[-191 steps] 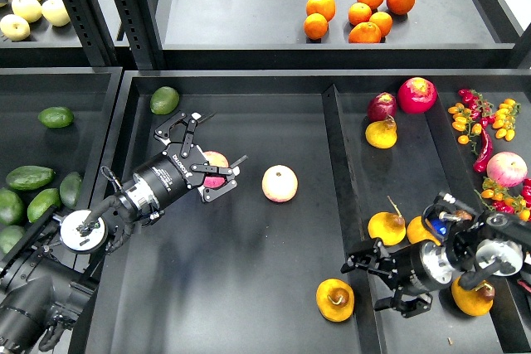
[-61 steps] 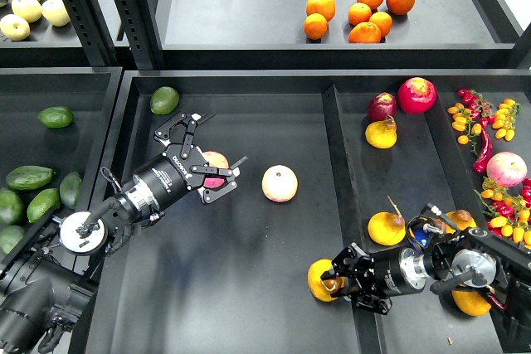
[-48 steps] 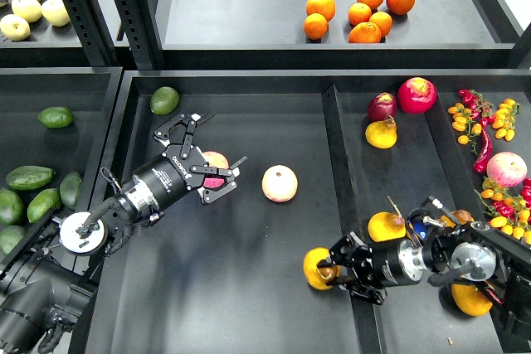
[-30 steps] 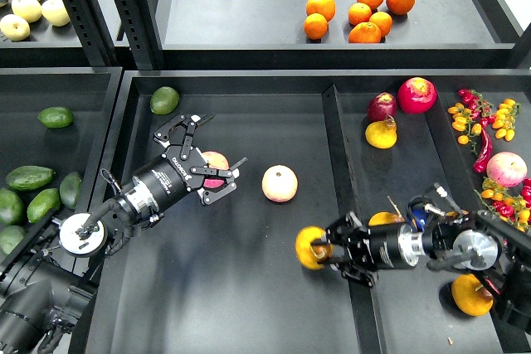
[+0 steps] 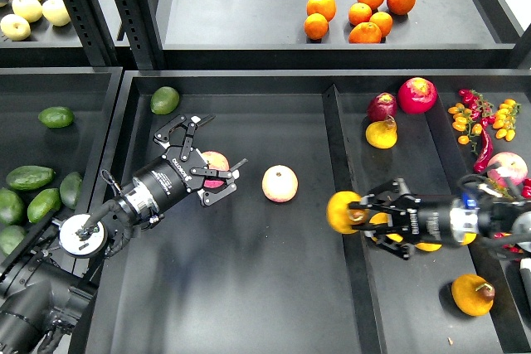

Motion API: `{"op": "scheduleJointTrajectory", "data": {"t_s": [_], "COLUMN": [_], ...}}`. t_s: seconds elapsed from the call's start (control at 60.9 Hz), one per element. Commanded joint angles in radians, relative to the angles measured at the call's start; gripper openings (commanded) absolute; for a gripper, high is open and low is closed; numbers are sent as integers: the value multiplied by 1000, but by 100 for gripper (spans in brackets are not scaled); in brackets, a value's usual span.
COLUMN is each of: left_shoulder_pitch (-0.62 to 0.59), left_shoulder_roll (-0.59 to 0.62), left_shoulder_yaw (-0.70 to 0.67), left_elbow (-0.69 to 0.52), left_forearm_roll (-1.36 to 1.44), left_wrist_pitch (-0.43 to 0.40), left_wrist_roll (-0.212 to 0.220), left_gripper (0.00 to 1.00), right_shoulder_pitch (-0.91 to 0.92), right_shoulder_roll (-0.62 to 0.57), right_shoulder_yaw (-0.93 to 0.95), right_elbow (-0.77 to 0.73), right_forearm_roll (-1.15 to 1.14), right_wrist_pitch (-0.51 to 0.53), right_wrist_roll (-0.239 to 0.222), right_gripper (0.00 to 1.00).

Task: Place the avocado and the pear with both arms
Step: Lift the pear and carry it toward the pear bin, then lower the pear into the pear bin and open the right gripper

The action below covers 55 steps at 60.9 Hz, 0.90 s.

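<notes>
The pear [image 5: 338, 211], orange-yellow with a dark dimple, is held in my right gripper [image 5: 357, 215], which is shut on it. It hangs above the divider between the middle tray and the right tray. The avocado [image 5: 164, 99], green and teardrop-shaped, lies in the far left corner of the middle tray [image 5: 249, 288]. My left gripper [image 5: 202, 157] is open, its fingers spread over a pink-yellow apple [image 5: 217, 167], about a hand's width in front of and to the right of the avocado.
A second apple [image 5: 280, 183] lies mid-tray. The right tray [image 5: 415, 321] holds more yellow pears [image 5: 381, 133] [image 5: 474, 294] and red fruit [image 5: 416, 94]; small tomatoes lie in a further tray beyond it. The left tray holds several avocados [image 5: 30, 177]. Oranges [image 5: 365, 14] sit on the back shelf.
My right gripper closed on the pear at the middle tray's front right, lifted it and carried it back and to the right, over the divider. The left arm has not moved.
</notes>
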Motion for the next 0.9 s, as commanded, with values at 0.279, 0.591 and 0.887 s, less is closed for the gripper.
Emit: {"op": "scheduleJointTrajectory", "data": {"t_s": [0.279,0.591,0.887], "left_shoulder_pitch": [0,0,0], "left_shoulder_roll": [0,0,0], "left_shoulder_yaw": [0,0,1], "left_elbow": [0,2,2], "left_forearm_roll": [0,0,0], "left_wrist_pitch": [0,0,0], "left_wrist_roll": [0,0,2], "left_gripper": [99,99,99], "right_shoulder_pitch": [-34,-109,-139], "right_shoulder_roll": [-134,-145,-141], "right_shoulder_yaw": [-90,-96,-96], "right_elbow": [0,-12,-77], "right_forearm_roll": [48,37,17], "right_wrist_pitch": [0,0,0], "right_wrist_roll": [0,0,0], "right_gripper": [5,5,5]}}
